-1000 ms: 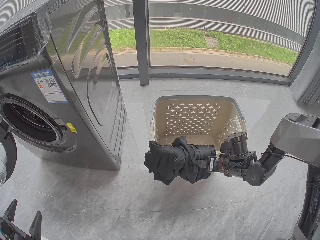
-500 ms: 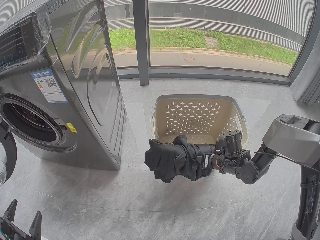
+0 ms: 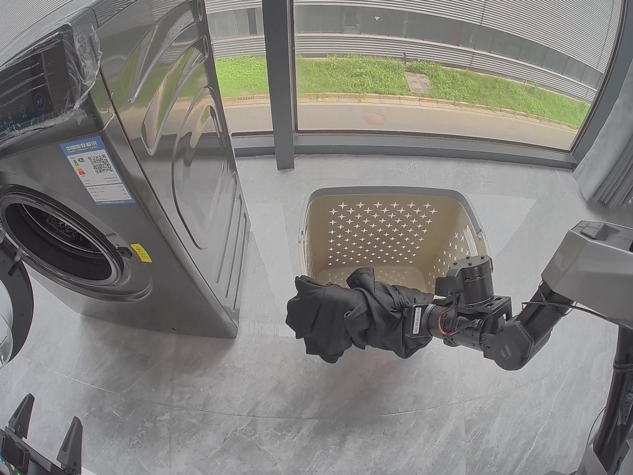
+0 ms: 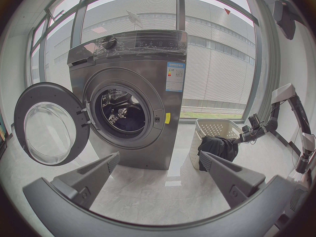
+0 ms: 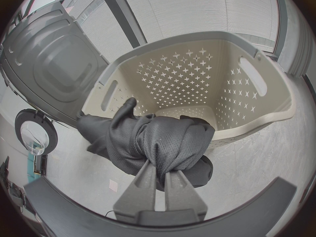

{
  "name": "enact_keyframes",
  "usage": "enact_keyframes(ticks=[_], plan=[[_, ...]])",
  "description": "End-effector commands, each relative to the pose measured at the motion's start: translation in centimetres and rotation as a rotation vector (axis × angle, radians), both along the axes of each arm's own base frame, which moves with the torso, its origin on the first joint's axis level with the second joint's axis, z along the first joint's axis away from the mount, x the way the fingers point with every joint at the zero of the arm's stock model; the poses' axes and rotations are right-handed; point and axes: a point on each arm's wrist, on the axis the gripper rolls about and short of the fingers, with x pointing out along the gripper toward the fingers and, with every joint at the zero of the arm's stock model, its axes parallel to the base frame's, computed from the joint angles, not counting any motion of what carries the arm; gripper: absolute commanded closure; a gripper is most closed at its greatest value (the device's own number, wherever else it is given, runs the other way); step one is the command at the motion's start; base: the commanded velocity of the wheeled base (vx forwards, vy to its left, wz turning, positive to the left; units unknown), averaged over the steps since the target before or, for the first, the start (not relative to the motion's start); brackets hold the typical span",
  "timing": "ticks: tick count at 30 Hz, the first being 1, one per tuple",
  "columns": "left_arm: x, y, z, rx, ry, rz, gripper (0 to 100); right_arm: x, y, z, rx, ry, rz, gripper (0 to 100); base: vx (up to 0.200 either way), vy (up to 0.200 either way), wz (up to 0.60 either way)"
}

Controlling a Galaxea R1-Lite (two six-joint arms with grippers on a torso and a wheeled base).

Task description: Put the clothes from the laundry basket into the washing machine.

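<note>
My right gripper (image 5: 160, 171) is shut on a bundle of black clothes (image 3: 353, 315) (image 5: 154, 139) that lies draped over the near rim of the cream laundry basket (image 3: 316, 232) (image 5: 256, 92), partly outside it toward the washing machine. The clothes (image 4: 217, 147) hide the gripper's fingertips in the head view. The grey washing machine (image 3: 165, 166) (image 4: 131, 83) stands on the left with its round door (image 4: 49, 124) swung open and the drum (image 4: 120, 112) dark inside. My left gripper (image 4: 159, 160) (image 3: 43, 433) is open and empty, low at the near left, facing the machine's front.
A large window with a dark pillar (image 3: 277, 67) runs behind the basket. A grey curtain (image 3: 610, 153) hangs at the right. Bare grey floor (image 3: 264, 397) lies between the basket, the machine and me.
My right arm shifted slightly left, then back right and a little higher, the black clothes staying in its grip. The left gripper has not moved.
</note>
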Motion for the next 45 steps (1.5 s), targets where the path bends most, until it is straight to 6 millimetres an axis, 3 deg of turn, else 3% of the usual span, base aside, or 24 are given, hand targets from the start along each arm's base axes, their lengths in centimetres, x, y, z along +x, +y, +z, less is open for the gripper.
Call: enact_keyframes(ticks=[1, 13, 26, 33, 37, 45], plan=[[0.0, 0.0, -0.5, -0.001, 0.005, 0.001, 0, -2.6, 0.0, 4.0, 0.035, -0.073, 0.032, 100, 0.000, 0.000, 0.00], [0.0, 0.0, -0.5, -0.001, 0.005, 0.001, 0, -4.2, -1.3, 7.6, 0.045, -0.172, 0.036, 100, 0.000, 0.000, 0.00], [0.0, 0.0, -0.5, -0.001, 0.005, -0.001, 0, -7.5, -3.0, 14.3, 0.127, -0.362, 0.036, 100, 0.000, 0.000, 0.00], [0.0, 0.0, -0.5, -0.001, 0.005, -0.001, 0, -8.5, -3.5, 15.9, 0.141, -0.428, 0.038, 100, 0.000, 0.000, 0.00], [0.0, 0.0, -0.5, -0.001, 0.005, -0.002, 0, -10.0, -4.3, 17.0, 0.169, -0.474, 0.036, 100, 0.000, 0.000, 0.00], [0.0, 0.0, -0.5, -0.001, 0.003, -0.002, 0, -11.9, -4.9, 17.8, 0.203, -0.588, 0.048, 100, 0.000, 0.000, 0.00]])
